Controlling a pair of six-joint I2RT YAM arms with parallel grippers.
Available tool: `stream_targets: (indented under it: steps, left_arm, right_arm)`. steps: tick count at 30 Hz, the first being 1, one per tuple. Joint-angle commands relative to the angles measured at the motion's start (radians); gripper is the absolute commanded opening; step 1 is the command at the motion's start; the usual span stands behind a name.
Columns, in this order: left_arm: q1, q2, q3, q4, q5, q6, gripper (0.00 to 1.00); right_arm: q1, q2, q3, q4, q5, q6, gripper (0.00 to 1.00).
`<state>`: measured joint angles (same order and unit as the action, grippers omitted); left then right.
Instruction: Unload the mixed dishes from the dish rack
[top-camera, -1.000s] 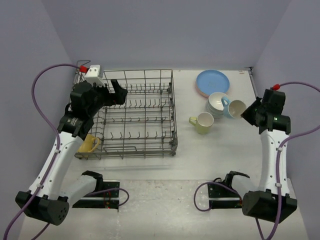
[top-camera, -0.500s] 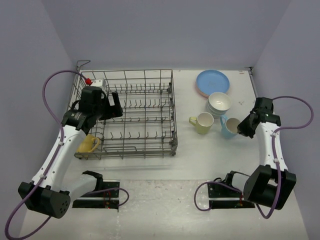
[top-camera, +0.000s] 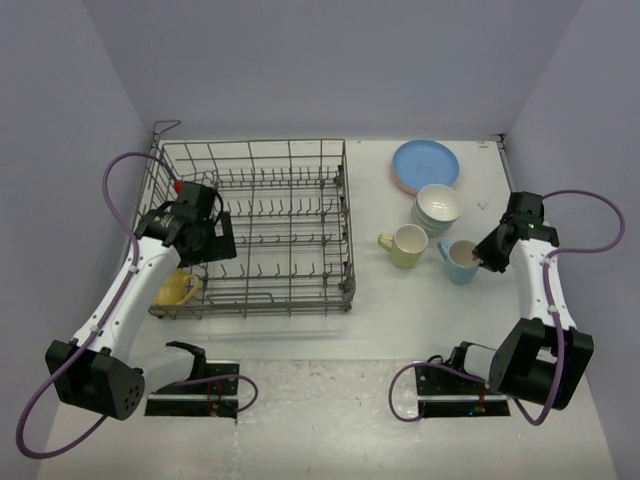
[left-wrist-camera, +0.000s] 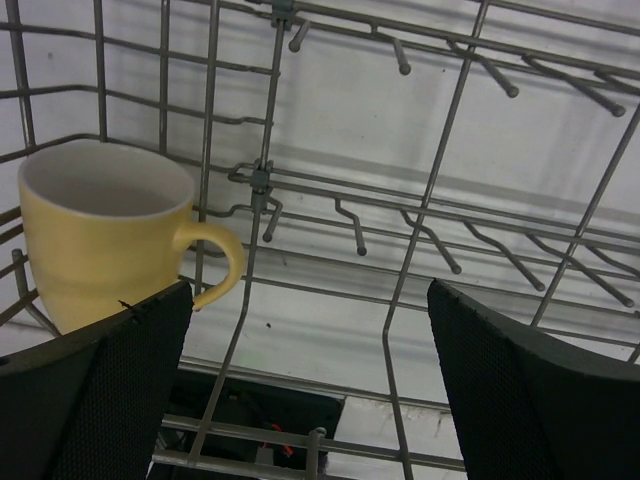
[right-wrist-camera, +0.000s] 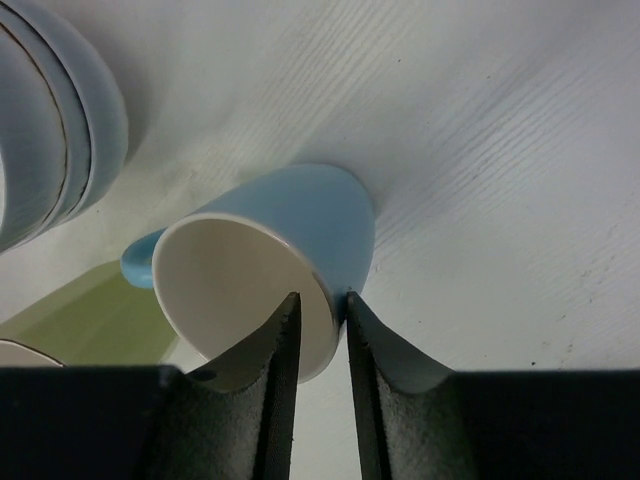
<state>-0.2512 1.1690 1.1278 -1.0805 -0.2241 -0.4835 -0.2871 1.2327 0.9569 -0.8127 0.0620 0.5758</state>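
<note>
Now | left arm bent over grey wire dish rack (top-camera: 300, 212), left end effector (top-camera: 213, 240) spread wide near yellow ceramic mug (left-wrist-camera: 100, 235) in near-left corner | right end effector (right-wrist-camera: 322, 300) straddles light blue ceramic mug (right-wrist-camera: 300, 215) wall, pinch unclear | since earlier: blue mug lowered onto white table (top-camera: 400, 310) | yellow mug half hidden overhead.

A light blue ceramic mug (right-wrist-camera: 300, 215) (cream inside) at the right black fingers (right-wrist-camera: 272, 385); yellow ceramic mug (left-wrist-camera: 95, 250) beside the left black fingers (left-wrist-camera: 100, 400); grey wire dish rack (top-camera: 348, 225).
</note>
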Motion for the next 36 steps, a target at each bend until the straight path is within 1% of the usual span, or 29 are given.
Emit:
stream_targets:
  steps: [1, 4, 5, 7, 8, 9, 10, 12, 15, 16, 18, 19, 21, 22, 30, 32, 35, 36]
  left_arm:
    - [-0.002, -0.003, -0.003, -0.082, -0.047, -0.029, 1.00]
    - [-0.002, -0.008, -0.036, -0.070, -0.031, -0.030, 1.00]
    - [-0.002, -0.008, -0.060, -0.067, -0.034, -0.033, 1.00]
    - [-0.002, 0.004, -0.079, -0.070, -0.055, -0.035, 1.00]
    - [-0.002, 0.011, -0.091, -0.078, -0.067, -0.044, 1.00]
    - [-0.002, 0.017, -0.095, -0.079, -0.083, -0.046, 1.00]
    - [-0.002, 0.026, -0.100, -0.081, -0.090, -0.050, 1.00]
    - [-0.002, 0.029, -0.114, -0.070, -0.104, -0.052, 1.00]
    - [-0.002, 0.035, -0.123, -0.067, -0.119, -0.059, 1.00]
    - [-0.002, 0.037, -0.126, -0.062, -0.127, -0.066, 0.99]
    - [-0.002, 0.052, -0.134, -0.056, -0.149, -0.073, 0.98]
    - [-0.002, 0.057, -0.137, -0.055, -0.152, -0.081, 0.97]
    - [-0.002, 0.066, -0.146, -0.036, -0.140, -0.078, 0.95]
    - [-0.002, 0.070, -0.160, -0.029, -0.136, -0.072, 0.94]
    - [-0.011, 0.080, -0.204, 0.050, -0.138, -0.061, 0.82]
    - [-0.014, 0.095, -0.214, 0.059, -0.155, -0.067, 0.73]
    - [-0.031, 0.115, -0.212, 0.053, -0.190, -0.092, 0.68]
    - [-0.036, 0.127, -0.211, 0.050, -0.201, -0.099, 0.67]
  right_arm:
    - [0.009, -0.009, -0.003, 0.043, 0.010, 0.018, 0.26]
    - [0.012, -0.027, 0.006, 0.041, -0.014, 0.012, 0.33]
    - [0.011, -0.030, 0.020, 0.035, -0.014, 0.012, 0.45]
    - [0.012, -0.039, 0.034, 0.023, -0.007, 0.010, 0.61]
    - [0.012, -0.056, 0.045, 0.020, -0.002, 0.010, 0.67]
    - [0.012, -0.064, 0.052, 0.012, 0.007, 0.012, 0.78]
    - [0.012, -0.085, 0.063, 0.009, 0.010, 0.016, 0.83]
    - [0.012, -0.107, 0.075, 0.009, 0.013, 0.016, 0.99]
    - [0.014, -0.157, 0.106, 0.035, -0.019, 0.009, 0.99]
    - [0.016, -0.173, 0.115, 0.049, -0.087, -0.002, 0.99]
    - [0.035, -0.217, 0.120, 0.099, -0.151, -0.017, 0.99]
    - [0.073, -0.231, 0.124, 0.116, -0.189, -0.022, 0.99]
    - [0.124, -0.254, 0.131, 0.162, -0.209, -0.022, 0.99]
    - [0.168, -0.256, 0.138, 0.174, -0.218, -0.021, 0.99]
    - [0.275, -0.202, 0.144, 0.282, -0.268, 0.016, 0.99]
    - [0.328, -0.177, 0.148, 0.300, -0.271, 0.018, 0.99]
    - [0.359, -0.139, 0.161, 0.314, -0.274, 0.022, 0.99]
    - [0.364, -0.131, 0.163, 0.316, -0.283, 0.024, 0.99]
